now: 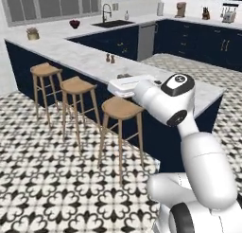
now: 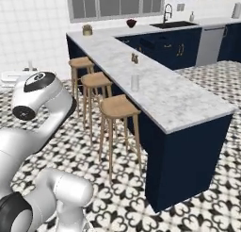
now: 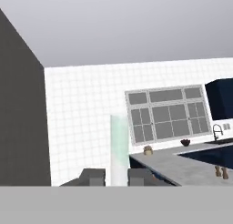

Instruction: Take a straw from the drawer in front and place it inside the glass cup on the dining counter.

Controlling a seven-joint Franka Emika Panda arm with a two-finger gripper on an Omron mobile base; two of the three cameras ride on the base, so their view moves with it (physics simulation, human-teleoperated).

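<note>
In the left base view the dining counter (image 1: 71, 52) runs from 10 o'clock toward 3 o'clock, its marble top on a dark blue base, with three wooden stools (image 1: 121, 109) lined along its near side. Two small brown shakers (image 1: 110, 58) stand on the slab just above the picture's middle. My arm rises from 5 o'clock, and my white wrist reaches over the counter's near edge above the closest stool; I cannot make out my fingers here. A sink (image 1: 112, 23) sits on the far worktop at 12 o'clock, and a dark red bowl (image 1: 74, 23) at 11 o'clock. In the right base view the glass cup (image 2: 135, 82) stands upright on the marble near the stool-side edge, a little above the middle, with the shakers at 12 o'clock from it and well apart. The counter's bare end juts toward 4 o'clock, and my arm fills the 8 o'clock corner. In the hand view my gripper (image 3: 117, 176) sits at 6 o'clock with its fingers drawn in narrow on the straw (image 3: 119, 145), a pale see-through stick rising upright between them toward the middle. Beyond it, a grey-framed window (image 3: 166, 114) hangs on the white tiled wall at 3 o'clock, and the counter with the shakers lies at 4 o'clock.
</note>
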